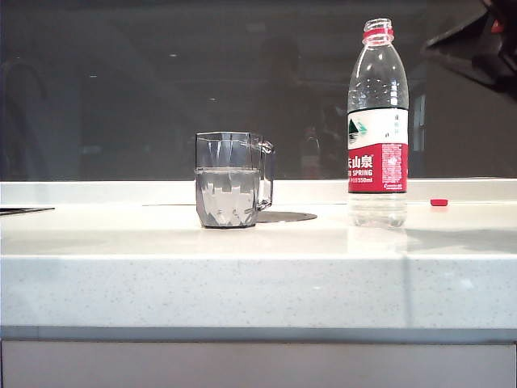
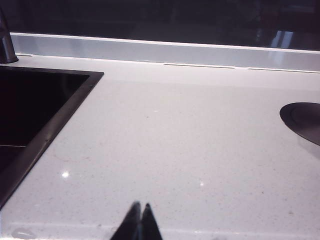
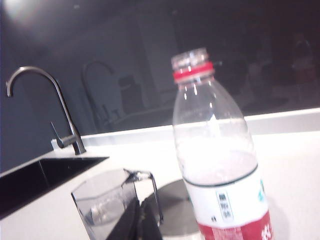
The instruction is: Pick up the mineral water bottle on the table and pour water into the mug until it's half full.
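My right gripper (image 3: 140, 220) hangs with its fingers pressed together on nothing, just short of the mineral water bottle (image 1: 377, 121), which stands upright, long axis vertical and cap off, on the right of the desk (image 1: 258, 267); this arm is far nearer than my left gripper (image 2: 139, 222), also pinched shut, empty, over bare desk by the sink (image 2: 30, 115). The bottle's label is white and red, its water low, while the mug (image 1: 230, 179) stands well apart to its left, about half full.
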### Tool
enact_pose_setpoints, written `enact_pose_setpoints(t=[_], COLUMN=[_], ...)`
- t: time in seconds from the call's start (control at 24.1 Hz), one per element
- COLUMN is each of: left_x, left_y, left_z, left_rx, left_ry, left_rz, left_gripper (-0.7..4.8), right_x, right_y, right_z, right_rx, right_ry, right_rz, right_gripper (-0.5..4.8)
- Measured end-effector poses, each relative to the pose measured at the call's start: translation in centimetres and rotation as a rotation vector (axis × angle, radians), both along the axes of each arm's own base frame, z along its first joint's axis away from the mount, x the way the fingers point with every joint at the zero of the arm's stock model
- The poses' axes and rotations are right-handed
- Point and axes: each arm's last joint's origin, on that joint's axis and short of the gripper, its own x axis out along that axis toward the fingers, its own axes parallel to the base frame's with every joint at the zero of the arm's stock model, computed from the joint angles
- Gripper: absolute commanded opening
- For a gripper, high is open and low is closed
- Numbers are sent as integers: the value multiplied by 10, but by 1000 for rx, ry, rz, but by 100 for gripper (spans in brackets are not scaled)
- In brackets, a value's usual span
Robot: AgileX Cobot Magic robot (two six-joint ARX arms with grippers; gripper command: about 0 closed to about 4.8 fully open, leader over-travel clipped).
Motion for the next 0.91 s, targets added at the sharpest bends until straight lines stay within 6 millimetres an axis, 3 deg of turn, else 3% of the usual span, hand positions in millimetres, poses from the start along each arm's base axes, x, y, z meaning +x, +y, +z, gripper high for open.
enact_pose_setpoints(t=[0.79,0.91], left_x=[0,0], left_y=[0,0], left_z=[0,0], left_rx=[0,0], left_ry=[1,0], left_rz=[0,1], left_gripper=[-4,-4], right_x=[2,-1], right_y=[1,-6], right_z=[-23,-24], right_rx=[-122,-140], right_ry=[239,299], right_rz=[-5,-88], right_gripper=[-8,-8])
